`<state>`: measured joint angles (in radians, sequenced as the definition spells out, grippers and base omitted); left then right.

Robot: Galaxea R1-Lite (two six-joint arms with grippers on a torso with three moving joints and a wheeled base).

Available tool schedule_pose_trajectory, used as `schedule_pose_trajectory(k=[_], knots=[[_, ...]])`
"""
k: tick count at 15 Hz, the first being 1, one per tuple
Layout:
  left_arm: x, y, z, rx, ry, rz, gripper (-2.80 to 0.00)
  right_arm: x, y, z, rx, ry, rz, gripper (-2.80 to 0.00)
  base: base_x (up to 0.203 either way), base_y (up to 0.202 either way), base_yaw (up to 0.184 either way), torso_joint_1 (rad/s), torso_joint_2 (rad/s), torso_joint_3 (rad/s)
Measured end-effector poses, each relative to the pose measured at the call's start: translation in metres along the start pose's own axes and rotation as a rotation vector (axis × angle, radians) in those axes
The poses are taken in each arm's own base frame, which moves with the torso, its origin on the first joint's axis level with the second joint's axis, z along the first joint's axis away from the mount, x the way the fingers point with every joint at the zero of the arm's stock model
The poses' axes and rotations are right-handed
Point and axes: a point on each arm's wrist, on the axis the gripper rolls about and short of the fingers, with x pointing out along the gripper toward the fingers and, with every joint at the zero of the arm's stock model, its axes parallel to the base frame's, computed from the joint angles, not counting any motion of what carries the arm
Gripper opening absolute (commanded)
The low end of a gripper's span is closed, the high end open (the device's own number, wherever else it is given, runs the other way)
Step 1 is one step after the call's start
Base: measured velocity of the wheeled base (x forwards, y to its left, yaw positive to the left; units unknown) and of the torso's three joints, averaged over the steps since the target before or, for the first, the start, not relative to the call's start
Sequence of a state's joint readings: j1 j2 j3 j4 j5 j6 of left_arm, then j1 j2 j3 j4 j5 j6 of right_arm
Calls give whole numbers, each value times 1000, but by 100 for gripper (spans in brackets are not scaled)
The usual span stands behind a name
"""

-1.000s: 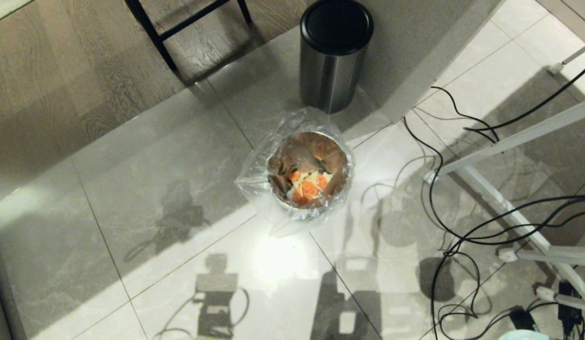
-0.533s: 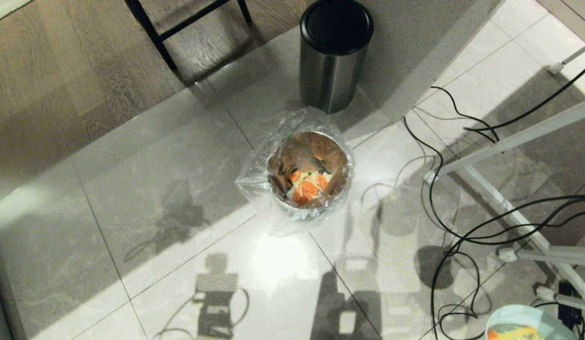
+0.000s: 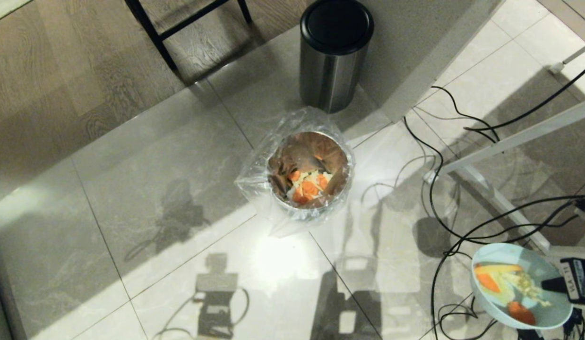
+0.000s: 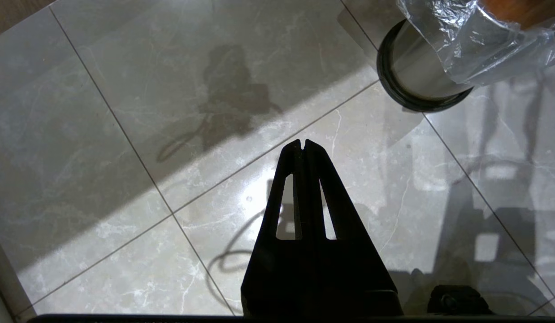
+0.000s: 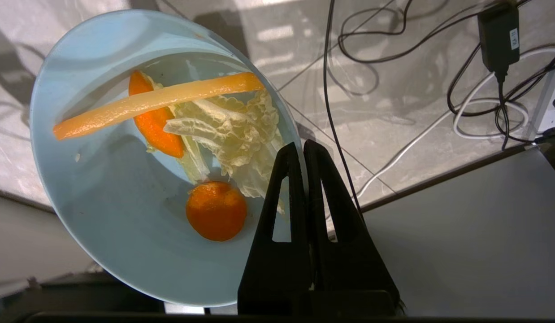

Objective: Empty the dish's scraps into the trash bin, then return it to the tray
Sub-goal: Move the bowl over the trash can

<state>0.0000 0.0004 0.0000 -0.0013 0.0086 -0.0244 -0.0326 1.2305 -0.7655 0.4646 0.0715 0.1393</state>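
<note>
Two grippers: right gripper (image 5: pixel 303 150) pinches the rim of the bowl (image 5: pixel 125 215); left gripper (image 4: pixel 303 146) hangs pressed together, idle.
Bowl: at 4 o'clock from the bin (image 3: pixel 309 172), well apart, holding scraps (image 5: pixel 205 134).
Risk: thin rim grip; tilting early would likely spill scraps onto cables (image 3: pixel 462 236).

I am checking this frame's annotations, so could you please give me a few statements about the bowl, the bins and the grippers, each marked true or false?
1. The right gripper is shut on the dish. True.
2. The dish is empty. False: scraps lie in it.
3. The dish is directly over the trash bin. False: it is off to the bin's right.
4. The lidded bin stands beyond the trash bin. True.
5. The left gripper holds a bowl. False: it is shut on nothing.
</note>
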Motion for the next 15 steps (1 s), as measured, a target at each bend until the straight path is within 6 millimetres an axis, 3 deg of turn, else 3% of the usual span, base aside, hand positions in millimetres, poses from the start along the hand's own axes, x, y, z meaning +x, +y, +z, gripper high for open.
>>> schedule_pose_trajectory(k=[11, 15], knots=[[0, 0, 0, 0, 0, 0, -280, 11, 8, 80, 20, -105, -64, -280, 0, 0, 0, 0, 0, 0], [0, 0, 0, -1, 0, 0, -280, 11, 26, 109, -6, -176, -109, -280, 0, 0, 0, 0, 0, 0]])
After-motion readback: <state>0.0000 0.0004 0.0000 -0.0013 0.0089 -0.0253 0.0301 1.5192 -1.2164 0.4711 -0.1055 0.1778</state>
